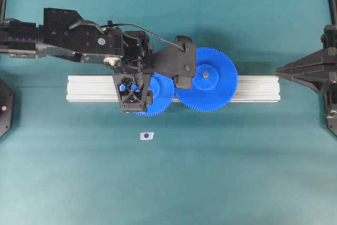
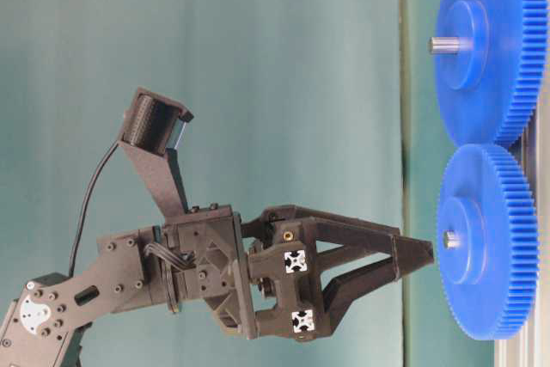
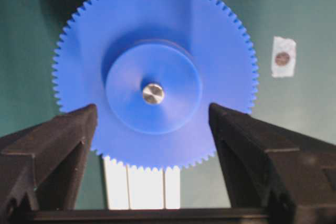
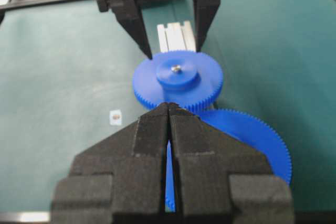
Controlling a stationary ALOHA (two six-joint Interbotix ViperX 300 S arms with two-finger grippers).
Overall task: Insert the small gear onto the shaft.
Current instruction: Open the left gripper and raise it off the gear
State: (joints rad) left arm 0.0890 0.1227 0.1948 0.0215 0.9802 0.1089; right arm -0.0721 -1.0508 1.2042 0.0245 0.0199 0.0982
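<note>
**Small gear sits on its pin, left hand open around it**

From where I stand, the small blue plastic toothed gear (image 3: pixel 173 24) lies flat on the long silver grooved aluminium rail (image 1: pixel 253 88). Its teeth meet those of the wider blue toothed gear (image 1: pixel 216 88) beside it. The bright round end of a short silver metal shaft (image 3: pixel 153 93) shows through the middle of its raised hub. I judge that the gear is already seated, and that it stays there because the pin keeps it and not because a hand holds it.

The left gripper (image 3: pixel 152 113) hangs over this gear with its two black fingers spread wide, one on each side of the hub. From the table-level view the tips look just short of the gear face, and nothing is between them. I think this pose fits a release, or a check that the gear is down fully, but I cannot tell which.

The right gripper (image 4: pixel 168 109) waits well apart at the far end of the rail, its fingers pressed together on nothing. It seems parked there to keep out of the way.

A small whitish piece with a dark round centre (image 1: pixel 147 136) lies alone on the green mat (image 1: pixel 237 172), near the rail but not touching it. I cannot tell what it is for
</note>
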